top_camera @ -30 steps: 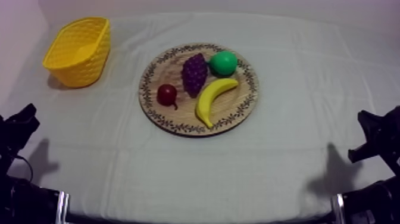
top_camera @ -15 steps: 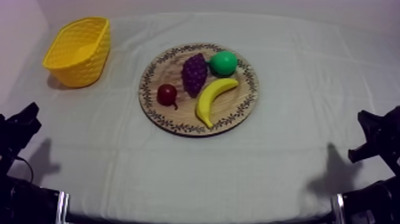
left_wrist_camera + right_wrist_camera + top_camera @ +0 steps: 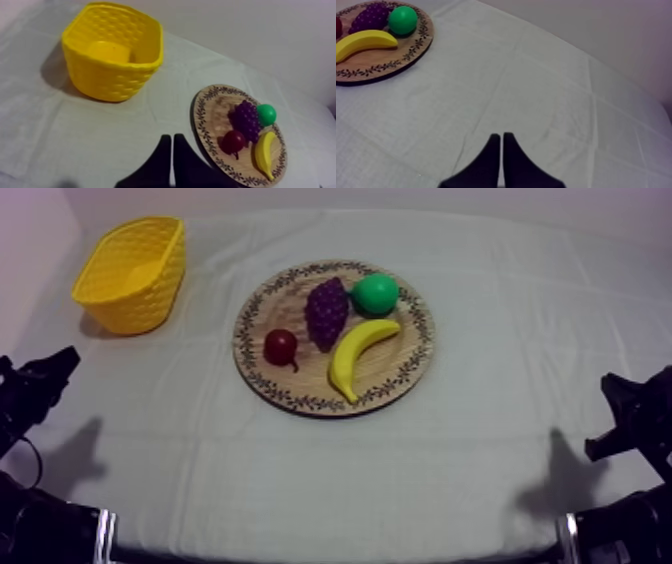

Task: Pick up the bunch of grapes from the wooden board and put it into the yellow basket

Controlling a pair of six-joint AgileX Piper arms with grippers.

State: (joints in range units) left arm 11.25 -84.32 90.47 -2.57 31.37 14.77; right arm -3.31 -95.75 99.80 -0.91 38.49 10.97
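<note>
From above, the round wooden board point(image 3: 392, 364), with its leaf-patterned rim, lies mid-table on the creased grey-white cloth point(image 3: 450, 468). On it the knobbly purple bunch of grapes point(image 3: 326, 311) lies between the small red fruit point(image 3: 281, 346) and a smooth green fruit point(image 3: 375, 293), which looks more like a ball than a pear from here. The curved banana point(image 3: 358, 353) lies just beside the grapes. The yellow basket point(image 3: 150, 303), woven and oblong, stands well apart at the far left.

In the left wrist view, the left gripper point(image 3: 171, 146) has its black fingers pressed into a narrow wedge, holding nothing, above the cloth between basket and board.

In the right wrist view, the right gripper point(image 3: 501, 144) is likewise closed to a thin wedge, empty, over bare cloth well apart from the board.
</note>
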